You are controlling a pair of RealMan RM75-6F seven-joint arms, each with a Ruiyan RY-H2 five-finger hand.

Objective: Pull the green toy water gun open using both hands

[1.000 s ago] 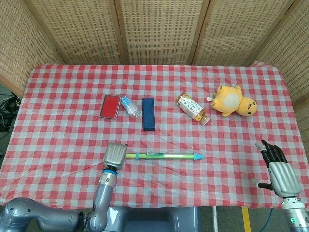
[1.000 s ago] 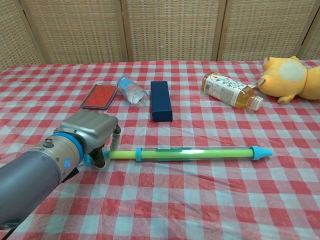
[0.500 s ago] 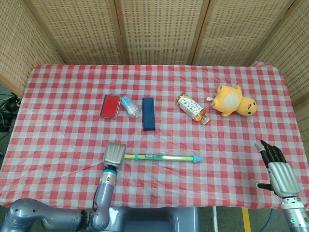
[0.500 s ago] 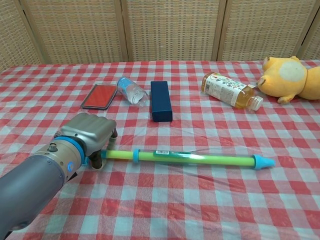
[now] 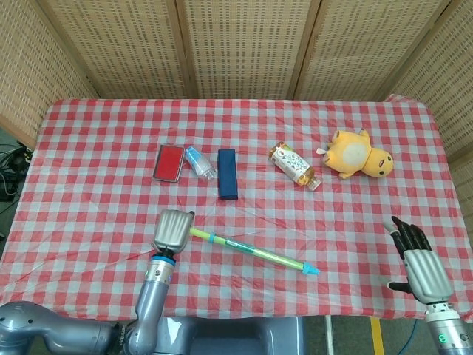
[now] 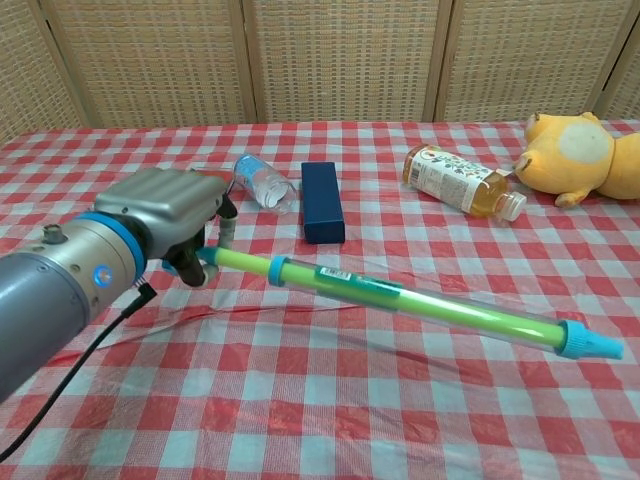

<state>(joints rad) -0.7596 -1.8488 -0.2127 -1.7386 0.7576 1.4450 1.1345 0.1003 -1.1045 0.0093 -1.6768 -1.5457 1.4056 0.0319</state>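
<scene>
While gripped at its handle end by the left hand (image 5: 172, 231) (image 6: 170, 212), raised off the table (image 5: 103, 177) (image 6: 420, 400) and slanting out toward the robot's right: the water gun (image 5: 251, 251) (image 6: 400, 300), blue tip (image 5: 311, 270) (image 6: 590, 344) hanging free. Well apart at the near right edge, holding nothing, fingers spread and pointing forward: the right hand (image 5: 417, 262). Lying farther back on the checked cloth, left to right: red case (image 5: 168, 162) (image 6: 197, 192), small bottle (image 5: 199, 161) (image 6: 263, 183), blue box (image 5: 227, 174) (image 6: 322, 201), tea bottle (image 5: 295, 165) (image 6: 462, 181), yellow plush (image 5: 358, 154) (image 6: 580, 155).
</scene>
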